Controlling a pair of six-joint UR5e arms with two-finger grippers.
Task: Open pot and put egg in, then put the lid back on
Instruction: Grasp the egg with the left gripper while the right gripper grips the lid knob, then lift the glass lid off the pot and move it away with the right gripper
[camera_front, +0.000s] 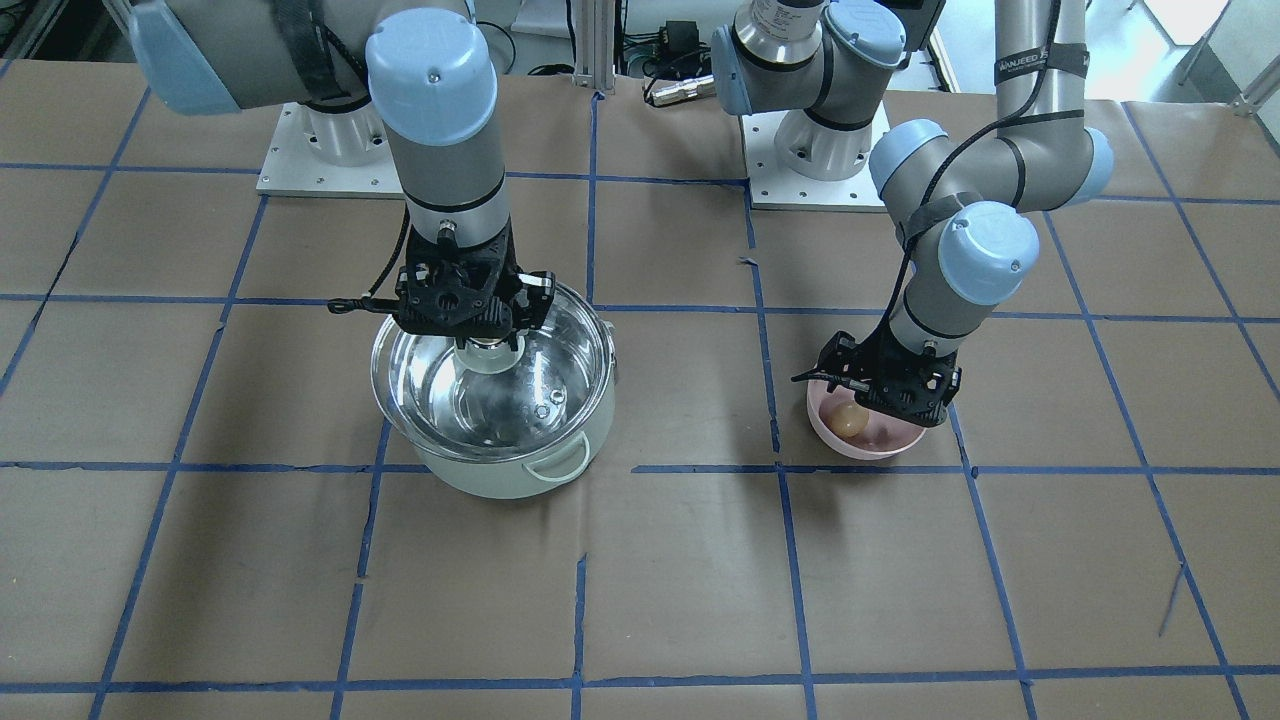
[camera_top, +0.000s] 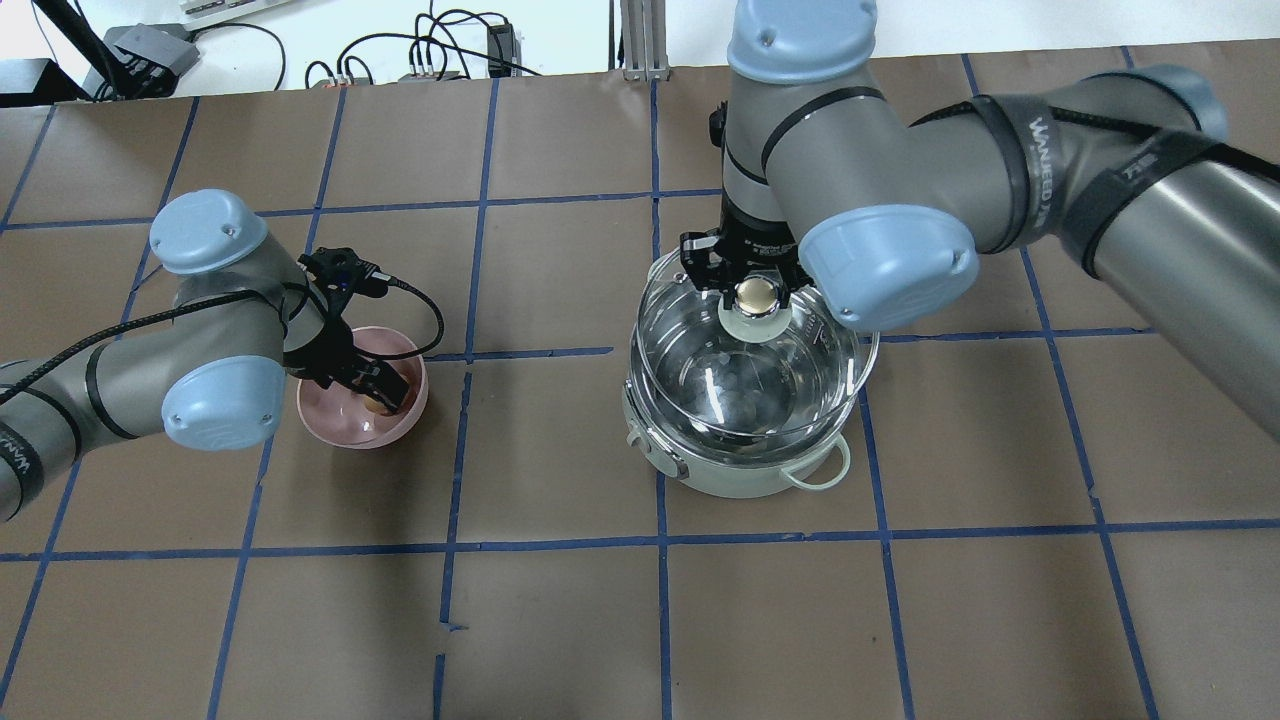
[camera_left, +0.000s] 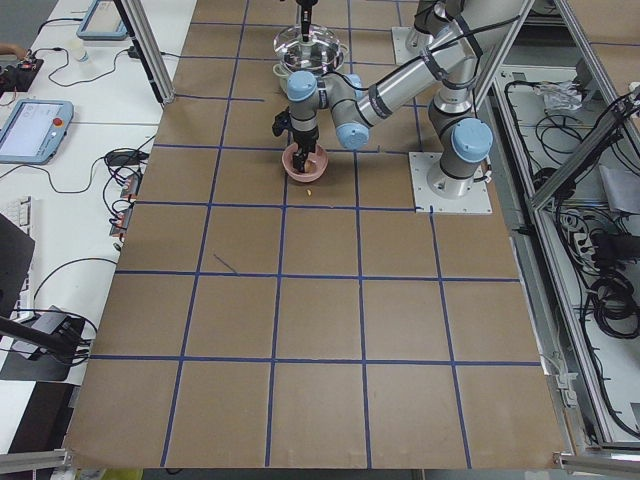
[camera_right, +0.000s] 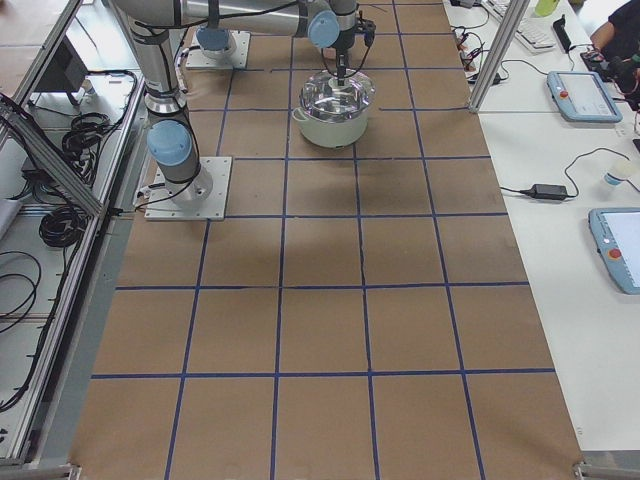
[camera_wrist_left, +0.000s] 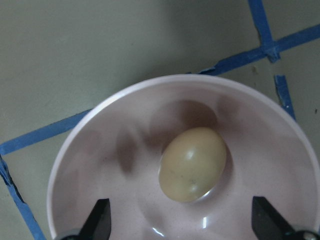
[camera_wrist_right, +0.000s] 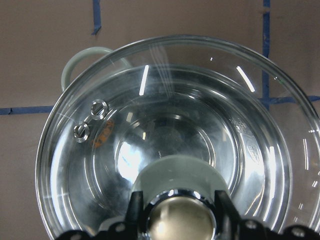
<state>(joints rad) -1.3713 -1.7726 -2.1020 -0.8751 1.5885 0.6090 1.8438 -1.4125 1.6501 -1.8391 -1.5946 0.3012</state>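
The mint-green pot stands right of centre in the top view, left of centre in the front view. My right gripper is shut on the knob of the glass lid and holds the lid just above the pot, a little off its rim. The pot's loop handle shows past the lid. The tan egg lies in a pink bowl. My left gripper is open inside the bowl, its fingertips either side of the egg, not touching.
The table is brown paper with a grid of blue tape. The two arm bases stand at the robot's side. The bowl and the pot sit about one grid square apart. Tablets and cables lie beyond the table's ends.
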